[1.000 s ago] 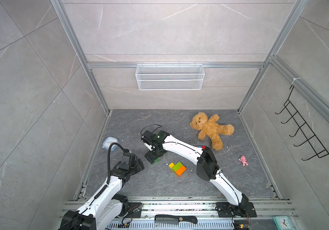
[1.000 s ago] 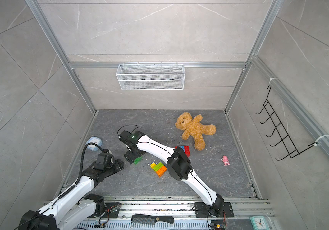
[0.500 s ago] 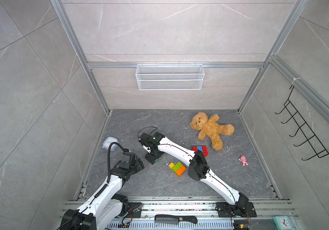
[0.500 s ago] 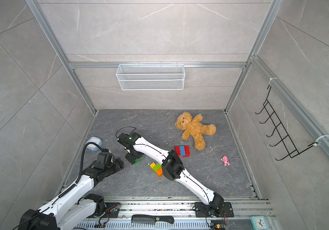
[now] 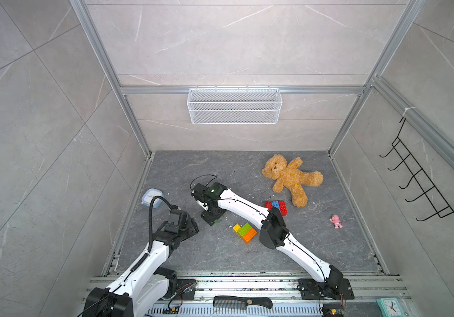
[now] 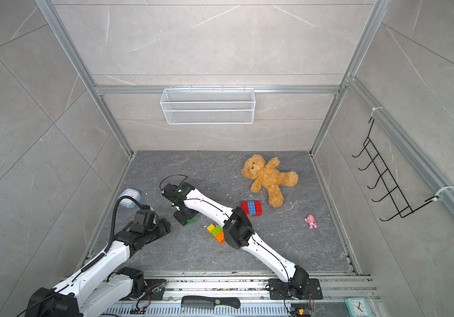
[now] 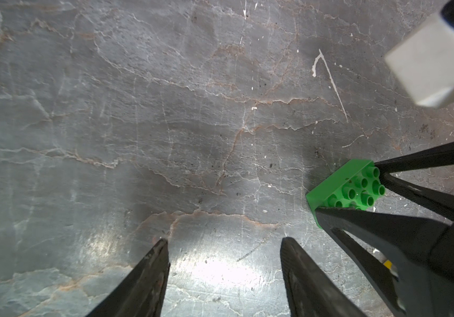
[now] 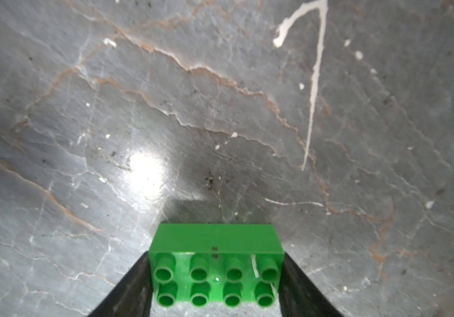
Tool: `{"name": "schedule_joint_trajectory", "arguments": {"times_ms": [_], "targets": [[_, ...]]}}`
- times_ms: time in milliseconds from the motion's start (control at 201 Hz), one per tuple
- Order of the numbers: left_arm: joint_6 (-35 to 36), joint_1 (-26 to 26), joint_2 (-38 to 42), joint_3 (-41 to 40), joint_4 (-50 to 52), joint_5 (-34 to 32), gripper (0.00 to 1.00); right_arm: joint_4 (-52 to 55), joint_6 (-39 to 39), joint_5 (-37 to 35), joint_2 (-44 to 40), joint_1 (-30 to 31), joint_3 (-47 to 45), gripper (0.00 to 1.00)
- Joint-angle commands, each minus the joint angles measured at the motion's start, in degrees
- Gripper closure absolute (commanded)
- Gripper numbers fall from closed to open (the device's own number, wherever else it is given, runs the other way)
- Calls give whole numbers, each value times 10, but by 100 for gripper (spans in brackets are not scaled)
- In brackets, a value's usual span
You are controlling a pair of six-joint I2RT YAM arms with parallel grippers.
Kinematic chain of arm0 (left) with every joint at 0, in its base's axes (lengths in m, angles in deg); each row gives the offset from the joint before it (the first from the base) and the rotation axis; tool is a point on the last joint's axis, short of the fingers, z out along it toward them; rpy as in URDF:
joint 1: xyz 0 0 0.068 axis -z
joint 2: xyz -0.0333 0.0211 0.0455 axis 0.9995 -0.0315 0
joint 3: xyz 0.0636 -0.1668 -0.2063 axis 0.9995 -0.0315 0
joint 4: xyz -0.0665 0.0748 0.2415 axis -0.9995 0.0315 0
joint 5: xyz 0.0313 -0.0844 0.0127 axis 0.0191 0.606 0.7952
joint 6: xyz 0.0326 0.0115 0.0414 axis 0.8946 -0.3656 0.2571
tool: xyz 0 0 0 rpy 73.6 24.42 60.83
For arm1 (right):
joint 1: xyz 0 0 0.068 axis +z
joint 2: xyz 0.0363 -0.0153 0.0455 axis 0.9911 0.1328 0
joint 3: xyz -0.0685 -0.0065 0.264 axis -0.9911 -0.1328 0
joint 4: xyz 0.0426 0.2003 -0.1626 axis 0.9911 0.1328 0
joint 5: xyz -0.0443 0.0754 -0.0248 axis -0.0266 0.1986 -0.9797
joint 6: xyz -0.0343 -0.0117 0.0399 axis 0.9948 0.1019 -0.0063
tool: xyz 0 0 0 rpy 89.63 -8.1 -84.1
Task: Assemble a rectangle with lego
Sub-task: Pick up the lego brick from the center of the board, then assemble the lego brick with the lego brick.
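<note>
Now: right claw (image 8: 216,259) clenched on the green brick's (image 8: 216,240) short ends, on the desk (image 5: 214,258) left of the yellow-lime-orange cluster (image 5: 245,232). Left claw (image 7: 224,243) released, empty, nearby. Risk: smooth ends slip on lift; brick twists, seats crooked.

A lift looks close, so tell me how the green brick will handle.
The green brick looks like rigid moulded plastic, so it should not flex. Its sides are glossy, and the right gripper meets only its short ends, so it might slip or pivot. Flat-based and low, it is unlikely to roll or tip.
</note>
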State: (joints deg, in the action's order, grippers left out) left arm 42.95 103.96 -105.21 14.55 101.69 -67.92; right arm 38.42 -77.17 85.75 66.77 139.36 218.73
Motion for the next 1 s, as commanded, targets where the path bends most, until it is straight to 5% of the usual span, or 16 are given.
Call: {"name": "schedule_joint_trajectory", "arguments": {"times_ms": [0,160,434,763,997], "targets": [[7,0,15,32,20,-15,33,3,-9,-6,-45,4,-3,50],[31,1,42,68,50,-30,34,-23,-6,30,-123,1,-60,60],[104,20,70,118,68,-35,35,-113,25,56,-321,-13,-352,69],[135,266,22,11,-187,-160,35,-192,34,29,-473,-75,-581,75],[145,326,-87,8,-277,-159,36,-209,53,-9,-431,-76,-583,78]]}}
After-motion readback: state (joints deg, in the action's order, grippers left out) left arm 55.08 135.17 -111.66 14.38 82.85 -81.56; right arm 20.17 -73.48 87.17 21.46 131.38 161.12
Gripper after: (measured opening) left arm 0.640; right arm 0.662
